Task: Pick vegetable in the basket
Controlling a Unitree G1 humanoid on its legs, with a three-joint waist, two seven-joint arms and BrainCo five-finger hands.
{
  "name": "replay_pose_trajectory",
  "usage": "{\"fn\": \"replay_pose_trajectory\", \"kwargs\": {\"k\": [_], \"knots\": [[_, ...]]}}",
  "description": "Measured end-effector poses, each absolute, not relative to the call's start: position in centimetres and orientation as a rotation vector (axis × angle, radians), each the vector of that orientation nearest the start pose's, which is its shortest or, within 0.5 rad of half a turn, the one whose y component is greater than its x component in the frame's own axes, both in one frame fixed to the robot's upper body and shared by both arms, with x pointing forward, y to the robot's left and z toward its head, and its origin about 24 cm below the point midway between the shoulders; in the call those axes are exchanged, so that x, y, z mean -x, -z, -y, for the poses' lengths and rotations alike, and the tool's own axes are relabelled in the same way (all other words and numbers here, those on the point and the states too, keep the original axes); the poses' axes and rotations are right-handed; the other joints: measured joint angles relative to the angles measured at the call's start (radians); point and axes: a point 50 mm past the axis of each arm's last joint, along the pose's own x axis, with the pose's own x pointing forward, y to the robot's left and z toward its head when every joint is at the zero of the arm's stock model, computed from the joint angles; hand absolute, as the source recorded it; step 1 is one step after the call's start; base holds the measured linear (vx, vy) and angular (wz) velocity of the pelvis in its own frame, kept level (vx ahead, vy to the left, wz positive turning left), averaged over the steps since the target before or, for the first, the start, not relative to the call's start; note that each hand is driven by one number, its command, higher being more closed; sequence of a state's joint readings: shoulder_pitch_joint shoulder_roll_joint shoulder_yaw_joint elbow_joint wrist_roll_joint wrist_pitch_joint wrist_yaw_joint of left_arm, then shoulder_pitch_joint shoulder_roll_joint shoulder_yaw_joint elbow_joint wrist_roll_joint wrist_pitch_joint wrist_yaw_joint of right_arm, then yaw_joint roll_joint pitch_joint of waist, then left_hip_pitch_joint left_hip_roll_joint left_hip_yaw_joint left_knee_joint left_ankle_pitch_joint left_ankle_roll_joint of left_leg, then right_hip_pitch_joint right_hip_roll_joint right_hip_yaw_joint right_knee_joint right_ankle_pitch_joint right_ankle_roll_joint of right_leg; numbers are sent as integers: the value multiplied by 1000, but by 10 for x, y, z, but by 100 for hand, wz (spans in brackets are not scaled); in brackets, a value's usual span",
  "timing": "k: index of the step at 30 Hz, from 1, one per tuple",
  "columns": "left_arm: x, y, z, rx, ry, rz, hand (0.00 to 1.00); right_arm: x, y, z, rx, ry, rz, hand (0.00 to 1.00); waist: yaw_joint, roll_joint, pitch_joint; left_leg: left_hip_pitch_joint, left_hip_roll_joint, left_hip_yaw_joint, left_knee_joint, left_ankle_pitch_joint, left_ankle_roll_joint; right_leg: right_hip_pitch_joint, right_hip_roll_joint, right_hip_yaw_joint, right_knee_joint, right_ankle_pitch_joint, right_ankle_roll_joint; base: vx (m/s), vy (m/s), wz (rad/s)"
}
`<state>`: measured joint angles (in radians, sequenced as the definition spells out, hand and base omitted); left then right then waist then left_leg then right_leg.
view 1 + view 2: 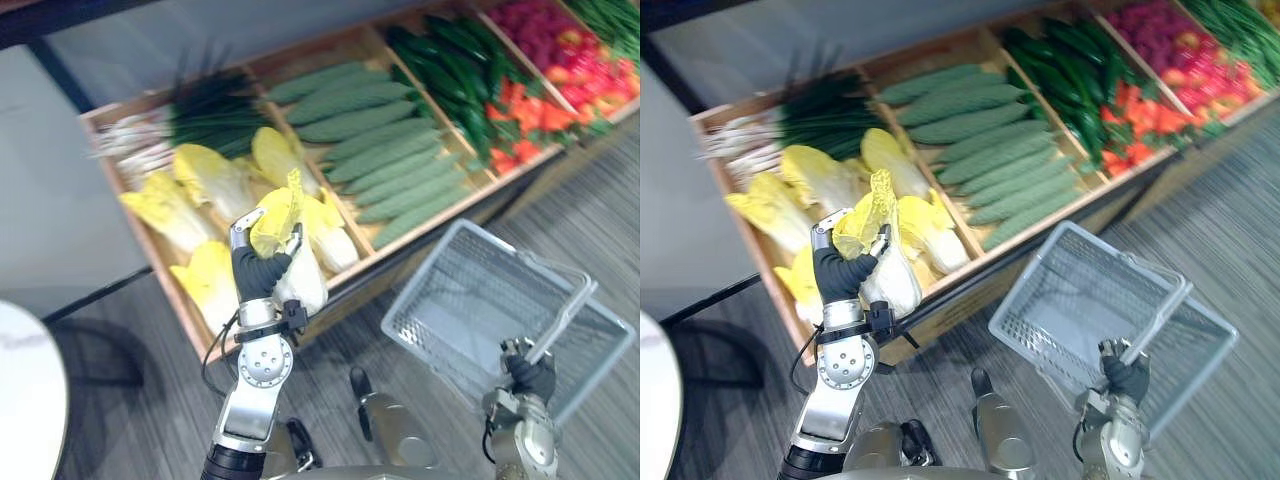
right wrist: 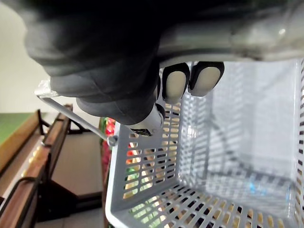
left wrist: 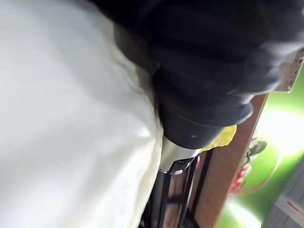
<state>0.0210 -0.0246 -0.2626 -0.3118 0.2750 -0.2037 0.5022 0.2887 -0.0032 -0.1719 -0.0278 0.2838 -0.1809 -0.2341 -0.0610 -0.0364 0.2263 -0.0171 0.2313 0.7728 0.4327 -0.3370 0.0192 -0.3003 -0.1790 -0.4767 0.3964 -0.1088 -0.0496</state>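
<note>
Left hand (image 1: 256,272), fingers and thumb curled round a napa cabbage (image 1: 298,272): pale white stalk end below, crinkled yellow leaves flaring at 12 o'clock above the fingertips. The left wrist view shows its smooth white ribs pressed against the palm. The cabbage sits at the front rim of the wooden display shelf (image 1: 350,285), over the compartment of other napa cabbages (image 1: 210,180), which crowd it at 9, 12 and 3 o'clock. Whether it rests on them cannot be told.

Further compartments, running toward 2 o'clock: scallions (image 1: 170,130) behind the cabbages, pale ridged cucumbers (image 1: 380,140), dark green cucumbers (image 1: 455,80), orange carrots (image 1: 520,115).

Grey perforated basket (image 1: 419,272), held over the floor at 4 o'clock from the cabbage, mouth open toward the camera. Right hand (image 1: 530,378) clamped on its wire handle (image 1: 565,315). The shelf's front rim lies between cabbage and basket.
</note>
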Motion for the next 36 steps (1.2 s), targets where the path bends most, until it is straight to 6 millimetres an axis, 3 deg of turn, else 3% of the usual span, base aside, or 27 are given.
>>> {"fn": "replay_pose_trajectory", "kwargs": {"k": [1, 2, 4, 5, 6, 7, 8, 9, 10, 11, 12, 13, 14, 16, 18, 19, 20, 21, 23, 26, 30, 36], "knots": [[-226, -131, -107, -47, -265, 560, 100, -183, -2, 222, -201, 523, -62, 100, -6, -4, -9, 22, 1, 52, -1, 0, 0, 25, -37, -95, 38, -31, -36, 39, -42, -161], [-227, -132, -110, -48, -274, 570, 100, -193, -1, 219, -182, 499, -64, 100, -12, -13, -19, 39, 2, 104, 24, -2, -1, 48, -72, -167, 66, -57, -41, 61, -110, -179], [-234, -133, -109, -47, -275, 570, 100, -209, -1, 214, -157, 452, -66, 100, -27, -6, -21, 45, 17, 94, 73, -5, 0, 38, -21, -116, 49, -31, -45, 49, -136, -169], [-238, -131, -107, -52, -263, 562, 100, -216, -3, 209, -145, 408, -68, 100, -28, 4, -26, 66, 33, 75, 75, -9, 3, 50, 47, -42, -17, -3, -34, 10, -121, -209], [-239, -128, -107, -60, -251, 555, 100, -219, -3, 202, -142, 364, -68, 100, -18, 17, -36, 86, 50, 69, 62, -19, 9, 78, 136, 35, -135, 26, 6, 11, -112, -237], [-239, -127, -107, -56, -247, 552, 100, -220, -4, 199, -140, 344, -67, 100, -7, 31, -43, 102, 69, 71, 33, -19, 10, 97, 179, 53, -195, 24, 8, 49, -112, -243], [-241, -123, -106, -56, -231, 543, 100, -223, -7, 194, -136, 313, -53, 100, -12, 68, -56, 105, 119, 78, 63, -29, -4, 85, 201, 30, -114, -24, -16, 121, -99, -170], [-243, -121, -105, -65, -208, 534, 100, -222, -6, 189, -148, 293, -55, 100, -35, 38, -58, 98, 138, 78, 173, -30, 4, 106, 159, 64, -35, -57, -15, 170, -185, -169], [-245, -114, -103, -57, -196, 500, 100, -225, -8, 187, -147, 273, -52, 100, -36, 49, -39, 89, 198, 45, 311, -12, 42, 144, 197, 126, -66, -67, 0, 124, -166, -113], [-245, -110, -102, -54, -189, 480, 100, -225, -8, 185, -148, 267, -54, 100, -34, 52, -38, 66, 221, 15, 378, 20, 63, 165, 216, 153, -97, -47, -29, 118, -165, -133], [-245, -106, -97, -45, -167, 459, 100, -226, -8, 183, -142, 251, -54, 100, -34, 63, -38, 10, 219, -107, 455, 17, 53, 195, 230, 191, -135, -28, -36, 139, -39, -116], [-243, -106, -90, -30, -140, 455, 100, -226, -8, 181, -148, 244, -54, 100, -29, 63, -39, -45, 159, -242, 458, 8, 34, 213, 229, 238, -154, -22, -41, 177, 7, -113], [-242, -105, -88, -28, -124, 453, 100, -227, -10, 181, -152, 237, -49, 100, -22, 63, -39, -68, 123, -308, 444, 1, 22, 220, 228, 266, -160, -22, -44, 227, 106, -121], [-240, -101, -78, 4, -69, 424, 100, -229, -12, 176, -187, 211, -46, 100, -5, 63, -39, -123, -23, -537, 330, -25, -26, 258, 217, 357, -190, 2, -27, 204, 134, -118], [-241, -96, -74, 36, -40, 388, 100, -231, -13, 173, -211, 194, -46, 100, -5, 67, -41, -128, -102, -658, 186, -22, -51, 274, 205, 404, -204, 11, -13, 154, 145, -81], [-242, -93, -72, 43, -32, 372, 100, -231, -13, 172, -216, 186, -49, 100, -3, 72, -44, -128, -118, -691, 129, -9, -66, 277, 205, 418, -210, 15, -7, 187, 215, -87], [-242, -88, -67, 57, -6, 340, 100, -232, -13, 171, -230, 161, -56, 100, -4, 92, -57, -124, -128, -723, 17, 59, -85, 278, 214, 437, -222, 22, 6, 144, 212, -82], [-245, -81, -64, 47, 22, 308, 100, -231, -11, 168, -248, 131, -72, 100, -4, 100, -67, -113, -127, -716, -36, 104, -46, 288, 217, 464, -244, 27, 28, 155, 216, -65], [-247, -72, -57, 17, 74, 262, 100, -227, -10, 163, -289, 91, -81, 100, -12, 77, -76, -70, -160, -688, -118, 134, -25, 304, 182, 475, -280, 42, 51, 133, 212, -20], [-247, -66, -38, -20, 195, 234, 100, -222, -14, 153, -357, 20, -75, 100, -12, 73, -79, -38, -206, -679, -193, 171, 2, 321, 138, 484, -325, 60, 83, 85, 190, 6], [-241, -45, -18, -85, 350, 154, 100, -220, -13, 126, -443, -123, -112, 100, -5, 62, -85, -11, -216, -654, -227, 173, 4, 332, 128, 513, -351, 84, 93, 39, 121, -13], [-244, -35, -18, -147, 404, 126, 100, -216, -4, 125, -497, -144, -187, 100, -5, 27, -106, 11, -229, -636, -276, 193, 15, 330, 119, 532, -367, 95, 97, -2, 40, -11]]}}
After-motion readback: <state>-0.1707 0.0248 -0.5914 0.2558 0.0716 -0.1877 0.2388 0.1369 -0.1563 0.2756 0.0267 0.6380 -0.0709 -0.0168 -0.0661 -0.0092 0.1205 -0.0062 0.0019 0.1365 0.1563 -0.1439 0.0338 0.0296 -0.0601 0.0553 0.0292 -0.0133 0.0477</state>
